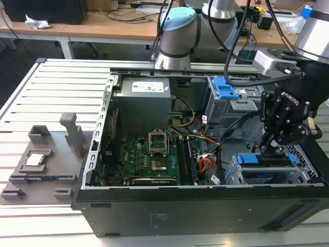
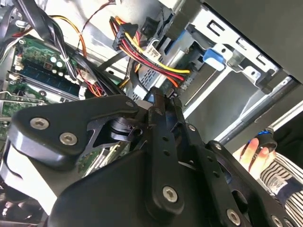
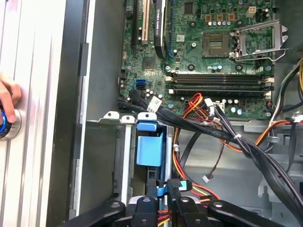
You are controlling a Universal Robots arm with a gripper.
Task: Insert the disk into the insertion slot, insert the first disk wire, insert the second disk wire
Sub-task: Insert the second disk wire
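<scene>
The disk (image 1: 251,159) sits in the insertion slot (image 1: 272,176) at the exterior view's lower right. Just above it, the gripper (image 1: 268,148) has its jaws nearly together, holding nothing yet.

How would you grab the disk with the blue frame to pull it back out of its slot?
Pinch the blue handle at the disk's end, coming from the case's open side. The disk sits down in the insertion slot, walled by metal, so probably only that blue plastic offers an edge. The gripper, part open and empty, hangs right by it.
</scene>
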